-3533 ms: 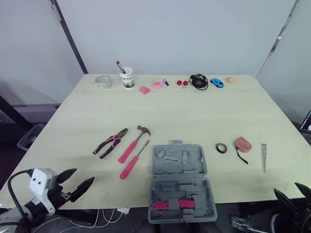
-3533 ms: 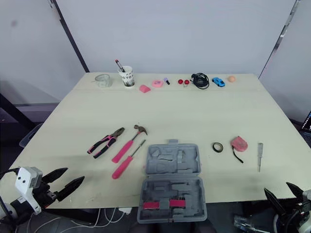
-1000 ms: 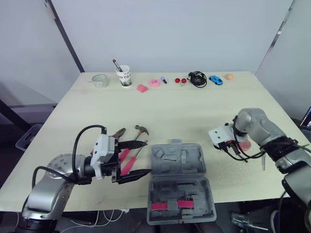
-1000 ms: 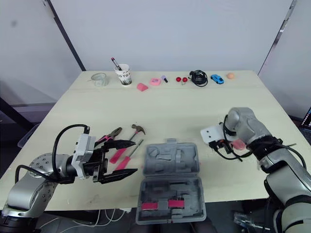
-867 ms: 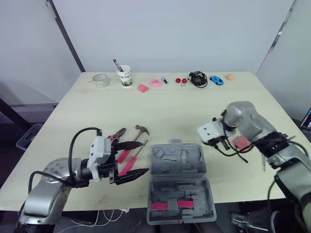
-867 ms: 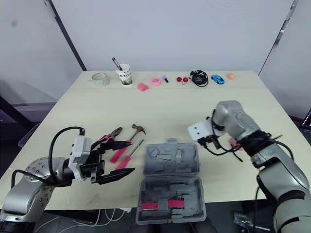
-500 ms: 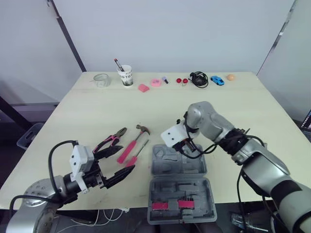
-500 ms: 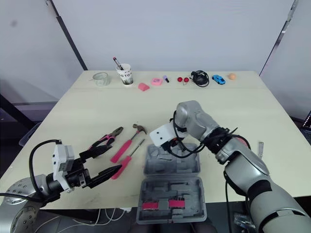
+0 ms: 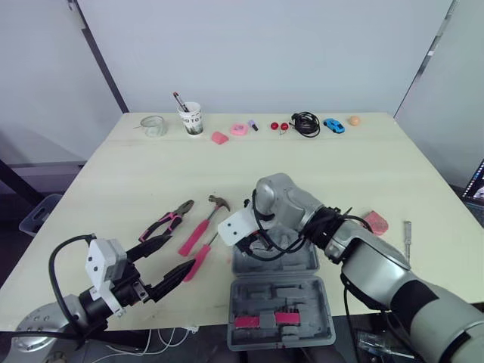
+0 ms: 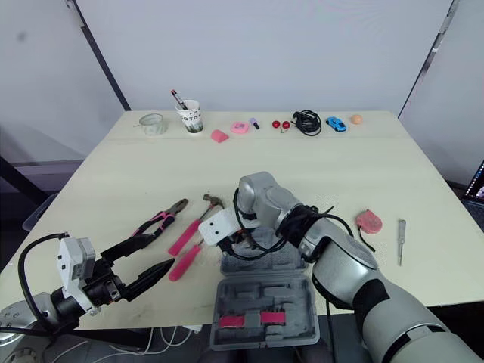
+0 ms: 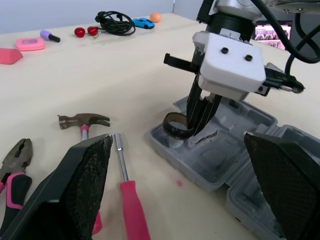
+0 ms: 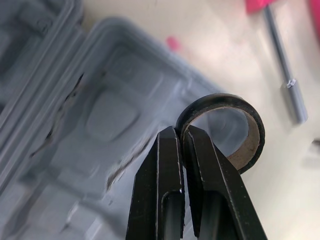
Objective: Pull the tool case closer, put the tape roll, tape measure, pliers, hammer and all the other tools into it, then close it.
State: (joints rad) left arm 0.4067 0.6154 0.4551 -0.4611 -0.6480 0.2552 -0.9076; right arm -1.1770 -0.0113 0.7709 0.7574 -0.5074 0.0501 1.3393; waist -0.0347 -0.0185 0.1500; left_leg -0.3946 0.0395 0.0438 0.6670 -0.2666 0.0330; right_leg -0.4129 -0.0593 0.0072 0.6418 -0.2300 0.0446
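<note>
One black tape roll (image 12: 220, 99), held roughly flat at the far-left corner of the open grey moulded-plastic tool case (image 10: 287, 291).

Right gripper (image 12: 181, 131): its two black fingers are closed almost together on the roll's thin wall, pinching one side. The ring is matte black outside and brown card inside. It hangs just past the fingertips, low over a recessed pocket in the case's far half; contact with the plastic cannot be told. By judgement, only a short lowering and release remain. Left gripper (image 10: 162, 250): spread wide, empty, hovering left of the case's front half. Left of the case lie a pink-handled screwdriver (image 11: 132, 205), pink-handled hammer (image 9: 204, 223) and pink-and-black pliers (image 9: 168, 221). Right of it lie a pink tape measure (image 9: 374, 221) and a slim steel screwdriver (image 9: 407, 238).
</note>
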